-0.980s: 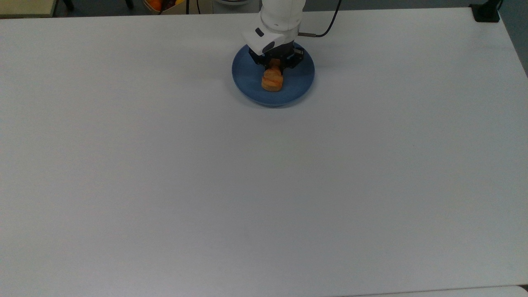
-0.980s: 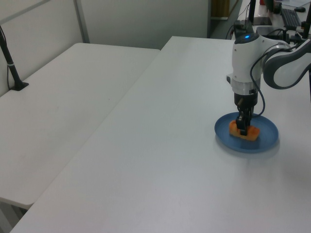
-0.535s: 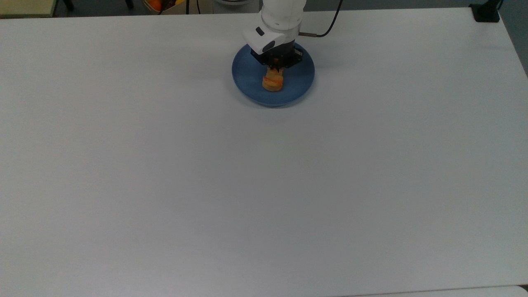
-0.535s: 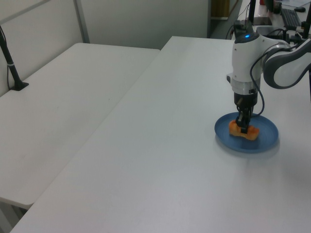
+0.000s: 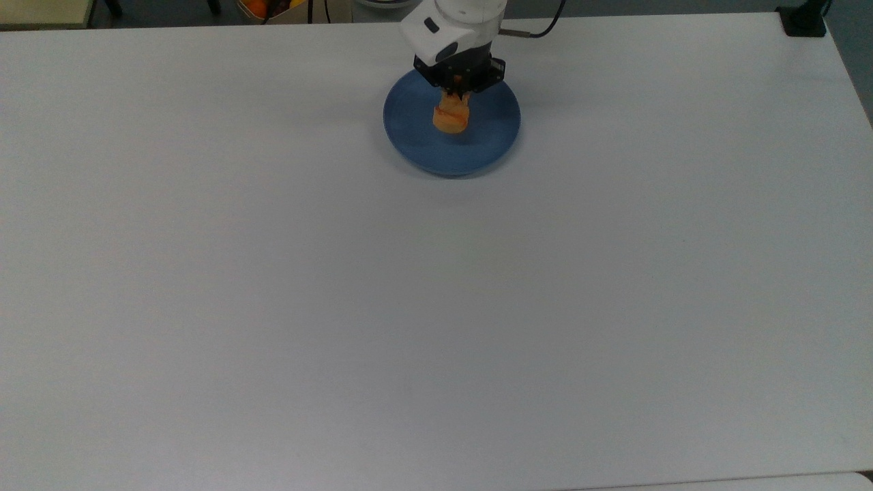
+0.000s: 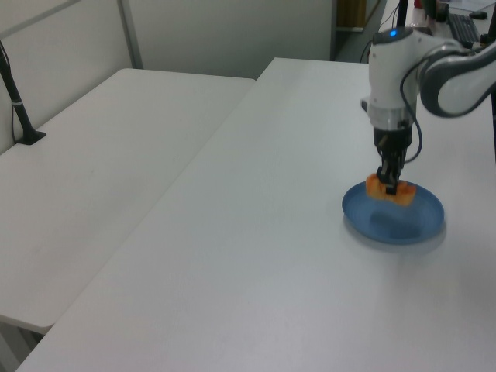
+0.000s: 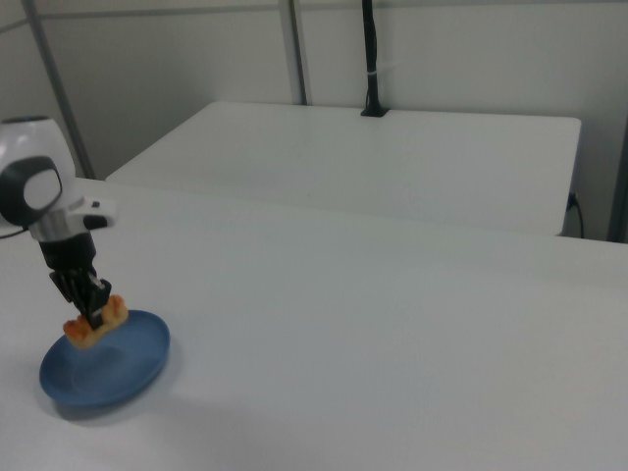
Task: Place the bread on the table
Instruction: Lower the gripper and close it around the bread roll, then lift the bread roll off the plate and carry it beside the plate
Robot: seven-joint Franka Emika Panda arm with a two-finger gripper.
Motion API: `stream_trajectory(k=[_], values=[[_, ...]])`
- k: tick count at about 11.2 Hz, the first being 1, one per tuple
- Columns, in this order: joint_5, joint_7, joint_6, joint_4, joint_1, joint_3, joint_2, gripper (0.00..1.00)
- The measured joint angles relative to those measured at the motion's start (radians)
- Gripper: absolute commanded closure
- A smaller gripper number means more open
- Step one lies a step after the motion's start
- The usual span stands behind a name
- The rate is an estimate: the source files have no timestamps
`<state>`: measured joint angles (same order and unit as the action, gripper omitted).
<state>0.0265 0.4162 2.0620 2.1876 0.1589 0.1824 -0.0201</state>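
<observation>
The bread [image 5: 451, 118] is being held clamped between the closed fingers of the hand [image 5: 455, 91], which is gripping it from above at about mid-length. In the left view the bread [image 6: 390, 191] is being carried clear of the blue plate [image 6: 422, 225], with a shadow lying on the plate's floor directly beneath; in the right view the bread [image 7: 94, 323] is likewise hanging above the plate [image 7: 132, 368], under the hand [image 7: 95, 314]. The plate [image 5: 416, 140] is sitting near the far edge of the surface [image 5: 436, 307], about midway along that edge, next to the arm's base.

The bread's long axis is being held roughly level, its two ends projecting to either side of the fingers in the left view and the right view; in the top view the axis is running from the far edge toward the near edge.

The relation governing the coming move is judged to be this: the bread is lifted but is hanging over the plate, not over bare surface. Open surface is lying on every side of the plate, the broadest stretch toward the near edge. A sideways carry past the plate's rim is being called for before any lowering and release; a release at this spot would be dropping the bread back onto the plate.
</observation>
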Motion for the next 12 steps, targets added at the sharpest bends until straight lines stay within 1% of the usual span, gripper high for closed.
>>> stream_trajectory(k=[3,4,6,7,9,11,12], values=[[0.0,-0.024,-0.223,-0.135,0.0,0.0,-0.042,0.95],[0.0,-0.033,-0.282,-0.182,-0.001,-0.003,-0.05,0.95],[0.0,-0.048,-0.353,-0.256,-0.003,-0.013,-0.069,0.94],[0.0,-0.055,-0.368,-0.276,-0.005,-0.016,-0.075,0.94],[0.0,-0.057,-0.369,-0.286,0.0,-0.015,-0.076,0.94],[0.0,-0.058,-0.368,-0.285,0.025,0.007,-0.069,0.94],[-0.001,-0.052,-0.362,-0.285,0.05,0.025,-0.067,0.94]])
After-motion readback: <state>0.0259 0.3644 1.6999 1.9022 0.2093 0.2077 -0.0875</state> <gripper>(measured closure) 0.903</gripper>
